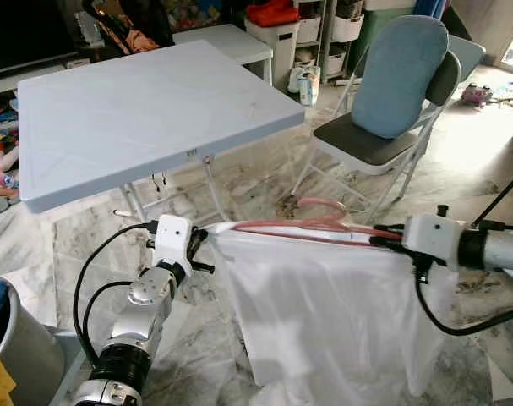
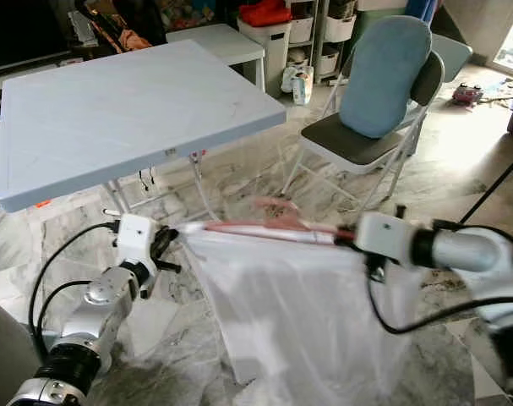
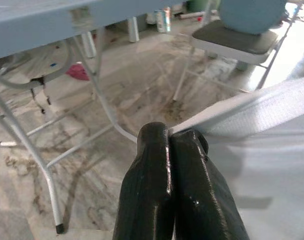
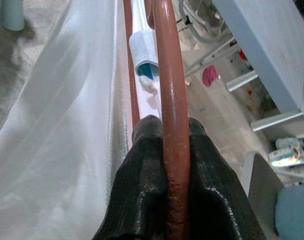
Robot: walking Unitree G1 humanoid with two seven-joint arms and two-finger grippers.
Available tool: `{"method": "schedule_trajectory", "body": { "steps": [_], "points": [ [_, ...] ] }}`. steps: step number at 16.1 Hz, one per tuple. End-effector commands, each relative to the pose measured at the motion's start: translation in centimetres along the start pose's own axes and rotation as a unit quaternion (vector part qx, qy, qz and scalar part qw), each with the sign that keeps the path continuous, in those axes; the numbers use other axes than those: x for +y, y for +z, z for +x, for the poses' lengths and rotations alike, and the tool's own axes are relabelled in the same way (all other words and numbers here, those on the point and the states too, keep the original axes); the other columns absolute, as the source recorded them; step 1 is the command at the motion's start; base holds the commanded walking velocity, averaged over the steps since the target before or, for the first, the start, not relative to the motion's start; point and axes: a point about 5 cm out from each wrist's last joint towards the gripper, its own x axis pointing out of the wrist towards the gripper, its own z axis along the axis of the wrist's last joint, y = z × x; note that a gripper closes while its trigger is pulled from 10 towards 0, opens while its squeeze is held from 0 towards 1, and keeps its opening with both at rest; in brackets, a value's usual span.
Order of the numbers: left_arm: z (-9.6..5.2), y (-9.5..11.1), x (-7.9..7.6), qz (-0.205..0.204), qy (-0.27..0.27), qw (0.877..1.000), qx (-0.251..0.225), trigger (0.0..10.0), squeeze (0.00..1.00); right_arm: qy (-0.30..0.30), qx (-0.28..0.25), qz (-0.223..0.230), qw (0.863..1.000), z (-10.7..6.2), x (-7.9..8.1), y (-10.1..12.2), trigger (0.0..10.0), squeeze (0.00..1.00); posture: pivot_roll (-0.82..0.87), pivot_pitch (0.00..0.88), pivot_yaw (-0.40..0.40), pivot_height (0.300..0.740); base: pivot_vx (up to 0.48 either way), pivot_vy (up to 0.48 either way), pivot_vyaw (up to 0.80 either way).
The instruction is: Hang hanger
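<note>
**Hanger and shirt held up between both grippers**

You have the reddish-pink plastic hanger point(image 1: 324, 227) lying roughly level in the air, near the robot and above the marble floor point(image 1: 264, 173), with its hook point(image 1: 321, 204) pointing away toward the chair. A thin white garment point(image 1: 324, 313) is draped over it and hangs down in a broad sheet almost to the floor.

Your right gripper point(image 4: 174, 165) is clamped on the hanger's right end: in the right wrist view the two black fingers point(image 4: 136, 185) press on either side of the reddish bar, which runs straight between them. A small white and blue label point(image 4: 144, 65) shows on the fabric further along the bar.

Your left gripper point(image 3: 169, 145) is closed tight on the garment's upper left corner, fingers pressed together with the white cloth pinched at their tips, so the top edge stretches taut between your two arms.

Beyond the garment, to the far left, stands a pale blue square folding table point(image 1: 146, 110) on thin metal legs. To the far right is a folding chair with a dark seat point(image 1: 366, 139) and a light blue cushion point(image 1: 400, 72) leaning against its back. Storage shelves with bins point(image 1: 324, 34) line the far wall. A grey bin point(image 1: 15, 347) sits at the near left edge.
</note>
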Motion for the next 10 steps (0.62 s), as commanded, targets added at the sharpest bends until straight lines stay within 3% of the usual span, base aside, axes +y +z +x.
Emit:
{"method": "schedule_trajectory", "body": {
  "steps": [1,2,3,6,8,9,10],
  "points": [
    [-0.6,-0.2,2.6,-0.019,0.064,0.998,0.007,10.0,0.00,-0.049,0.009,0.001,0.999,-1.2,-1.5,-0.1,10.0,0.00,-0.20,0.000,0.033,0.731,0.000,0.000,0.00],
    [-0.4,0.2,2.3,-0.053,0.061,0.997,0.000,10.0,0.00,-0.040,-0.023,0.006,0.999,0.0,-0.7,0.5,10.0,0.00,-0.19,0.000,0.030,0.731,0.000,0.000,0.00],
    [-0.5,-0.1,2.3,-0.065,0.058,0.996,0.008,10.0,0.00,-0.033,-0.041,0.028,0.998,0.1,-0.6,0.8,10.0,0.00,-0.19,0.000,0.031,0.731,0.000,0.000,0.00],
    [-1.0,-0.6,3.7,-0.064,0.077,0.995,0.024,10.0,0.00,0.015,-0.071,0.065,0.995,-0.7,-0.4,1.4,10.0,0.00,-0.19,0.000,0.036,0.731,0.000,0.000,0.00],
    [-0.9,0.1,4.3,-0.061,0.088,0.994,0.009,10.0,0.00,0.052,-0.037,0.045,0.997,-1.5,0.0,0.6,10.0,0.00,-0.20,0.000,0.036,0.731,0.000,0.000,0.00],
    [-0.8,0.5,4.7,-0.060,0.093,0.994,0.005,10.0,0.00,0.107,0.009,0.024,0.994,-3.1,0.9,-0.8,10.0,0.00,-0.20,0.000,0.035,0.731,0.000,0.000,0.00],
    [-0.8,0.5,4.8,-0.061,0.094,0.994,0.004,10.0,0.00,0.127,0.016,0.041,0.991,-4.2,0.9,-1.0,10.0,0.00,-0.20,0.000,0.037,0.731,0.000,0.000,0.00]
  ]
}}
